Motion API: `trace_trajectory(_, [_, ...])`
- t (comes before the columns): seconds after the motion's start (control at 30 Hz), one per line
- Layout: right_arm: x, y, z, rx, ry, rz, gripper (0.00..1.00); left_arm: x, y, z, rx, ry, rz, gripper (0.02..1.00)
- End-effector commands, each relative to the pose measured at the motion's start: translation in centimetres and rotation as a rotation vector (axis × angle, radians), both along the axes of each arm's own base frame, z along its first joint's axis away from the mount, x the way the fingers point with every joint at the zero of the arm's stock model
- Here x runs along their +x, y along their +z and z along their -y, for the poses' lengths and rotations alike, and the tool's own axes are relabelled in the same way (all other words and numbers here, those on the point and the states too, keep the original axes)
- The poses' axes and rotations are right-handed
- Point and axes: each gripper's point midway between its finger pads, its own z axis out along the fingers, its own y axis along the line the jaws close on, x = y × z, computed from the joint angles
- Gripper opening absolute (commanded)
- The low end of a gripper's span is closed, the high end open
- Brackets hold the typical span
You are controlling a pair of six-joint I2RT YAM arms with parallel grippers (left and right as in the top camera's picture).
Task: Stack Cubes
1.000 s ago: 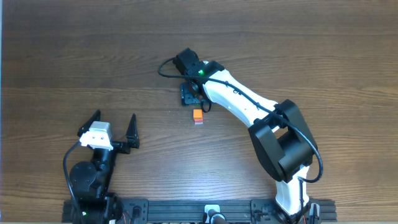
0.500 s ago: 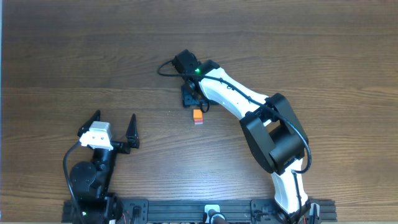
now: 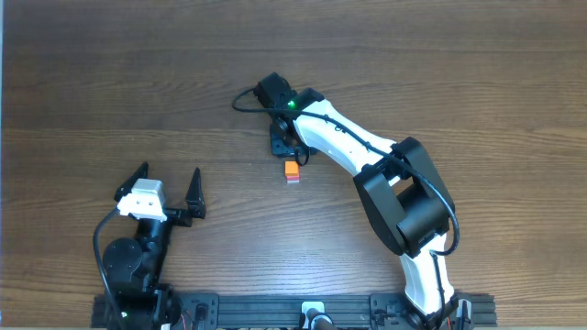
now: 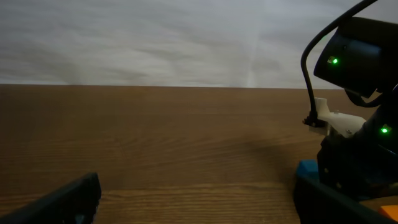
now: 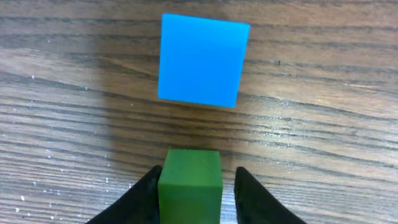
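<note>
The right gripper (image 5: pixel 198 179) is placed over the middle of the counter (image 3: pixel 477 82). Its fingers are set either side of a green cube (image 5: pixel 189 186) and slightly parted, with a sliver of wood seen between the cube and one finger. A blue cube (image 5: pixel 203 60) lies just beyond the green one, apart from it; from the left it is partly covered by the right arm's dark bulk. An orange cube (image 3: pixel 292 169) lies just nearer than that gripper, with a reddish edge at its near side. The left gripper (image 3: pixel 169 172) is held wide open at the near left, well apart from the cubes.
</note>
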Motion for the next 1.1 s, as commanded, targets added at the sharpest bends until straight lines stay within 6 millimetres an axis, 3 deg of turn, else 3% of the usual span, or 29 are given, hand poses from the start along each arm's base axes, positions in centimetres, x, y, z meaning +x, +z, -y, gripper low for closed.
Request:
trace_trajectory(0.03, [0.8,0.3,-0.2,0.012,-0.007,0.014,0.321,0.0,-0.1,0.0,0.014,-0.005,0.002,1.000])
trace_trajectory(0.4, [1.0,0.5,-0.3,0.016,-0.007,0.019,0.139,0.0,-0.1,0.0,0.014,-0.005,0.002,1.000])
trace_trajectory(0.6, [1.8,2.0,-0.9,0.026,0.001,0.042,0.009,0.0,-0.1,0.0,0.014,-0.005,0.002,0.998])
trace_trajectory(0.83, [2.3,3.7,-0.8,0.014,0.002,0.045,0.012,0.0,-0.1,0.0,0.014,-0.005,0.002,1.000])
trace_trajectory(1.1, [2.0,8.8,-0.3,0.036,-0.010,0.092,0.009,0.0,-0.1,0.0,0.014,-0.005,0.002,1.000])
